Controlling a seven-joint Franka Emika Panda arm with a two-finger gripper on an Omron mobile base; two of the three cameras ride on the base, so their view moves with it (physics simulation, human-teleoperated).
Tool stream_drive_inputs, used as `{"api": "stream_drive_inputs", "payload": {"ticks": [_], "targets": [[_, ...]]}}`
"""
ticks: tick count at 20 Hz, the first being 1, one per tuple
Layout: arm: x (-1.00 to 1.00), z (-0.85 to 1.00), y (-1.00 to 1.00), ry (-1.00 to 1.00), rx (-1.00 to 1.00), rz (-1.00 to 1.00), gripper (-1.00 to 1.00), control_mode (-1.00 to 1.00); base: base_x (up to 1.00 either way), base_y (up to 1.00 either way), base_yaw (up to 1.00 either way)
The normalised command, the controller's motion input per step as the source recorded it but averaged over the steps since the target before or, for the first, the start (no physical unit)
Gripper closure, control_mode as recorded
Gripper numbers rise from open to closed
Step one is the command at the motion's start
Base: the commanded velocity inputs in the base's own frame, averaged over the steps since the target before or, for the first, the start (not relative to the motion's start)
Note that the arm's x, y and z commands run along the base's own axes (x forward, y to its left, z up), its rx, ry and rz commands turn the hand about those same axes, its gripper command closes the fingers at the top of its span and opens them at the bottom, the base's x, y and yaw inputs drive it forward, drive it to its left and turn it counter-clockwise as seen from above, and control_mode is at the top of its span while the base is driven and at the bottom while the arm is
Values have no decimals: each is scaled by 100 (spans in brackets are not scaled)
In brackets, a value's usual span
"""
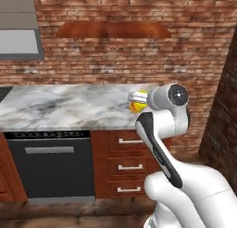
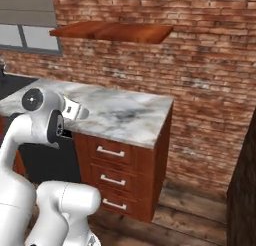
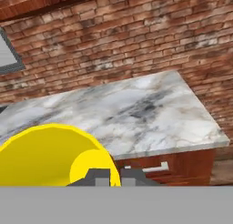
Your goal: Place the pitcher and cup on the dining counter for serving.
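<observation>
My gripper [image 3: 115, 176] is shut on the rim of the small bright yellow cup [image 3: 50, 157], which fills the lower left of the hand view with its open mouth toward the camera. From the left base view the cup [image 1: 137, 106] hangs at the gripper [image 1: 137, 97], just over the front right part of a marble worktop [image 1: 69, 106]. In the right base view my hand [image 2: 76, 110] is above that worktop's near left edge. The pitcher and the dining counter are out of view.
The marble worktop [image 2: 130, 115] stands against a brick wall [image 2: 200, 65], with wooden drawers [image 2: 112, 165] and a dark dishwasher [image 1: 51, 164] beneath it. A wooden shelf [image 1: 113, 30] hangs above. A window [image 1: 18, 39] is at upper left. A plank floor [image 2: 185, 215] opens to the right.
</observation>
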Motion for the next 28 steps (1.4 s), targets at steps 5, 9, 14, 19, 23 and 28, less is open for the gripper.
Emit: {"api": "stream_drive_inputs", "payload": {"ticks": [5,9,14,19,23,28], "targets": [[0,0,0,0,0,0,100,100,-71,-28,87],[0,0,0,0,0,0,100,100,-44,-1,100],[0,0,0,0,0,0,100,100,-28,0,100],[0,0,0,0,0,0,100,100,-27,0,100],[0,0,0,0,0,0,100,100,-27,0,100],[0,0,0,0,0,0,100,100,-9,-30,95]]}}
